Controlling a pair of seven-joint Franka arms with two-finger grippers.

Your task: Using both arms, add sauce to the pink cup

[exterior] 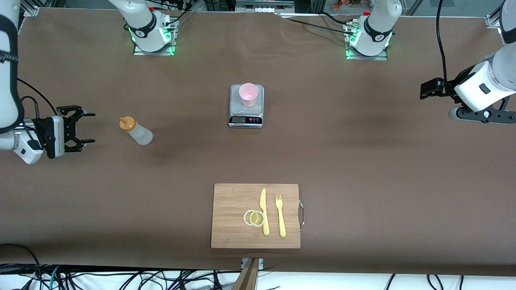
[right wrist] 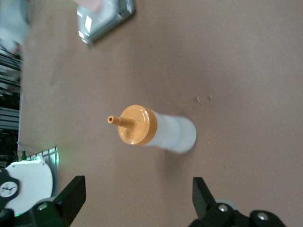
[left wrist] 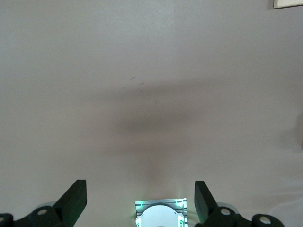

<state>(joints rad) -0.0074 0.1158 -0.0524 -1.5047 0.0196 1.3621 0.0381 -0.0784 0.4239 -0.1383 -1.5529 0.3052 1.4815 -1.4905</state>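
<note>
The sauce bottle (exterior: pixel 136 131), whitish with an orange nozzle cap, stands upright on the brown table toward the right arm's end. It also shows in the right wrist view (right wrist: pixel 158 131). My right gripper (exterior: pixel 92 127) is open and empty beside the bottle, apart from it, fingers pointing at it (right wrist: pixel 137 191). The pink cup (exterior: pixel 248 94) stands upright on a small scale (exterior: pixel 246 114) at mid-table. My left gripper (exterior: pixel 424 89) is open and empty, held above bare table at the left arm's end (left wrist: pixel 140 194).
A wooden cutting board (exterior: pixel 234 201) lies nearer to the front camera than the scale. On it are a yellow knife (exterior: pixel 264 211), a yellow fork (exterior: pixel 280 215) and two lemon slices (exterior: pixel 254 218). The scale's corner shows in the right wrist view (right wrist: pixel 106 19).
</note>
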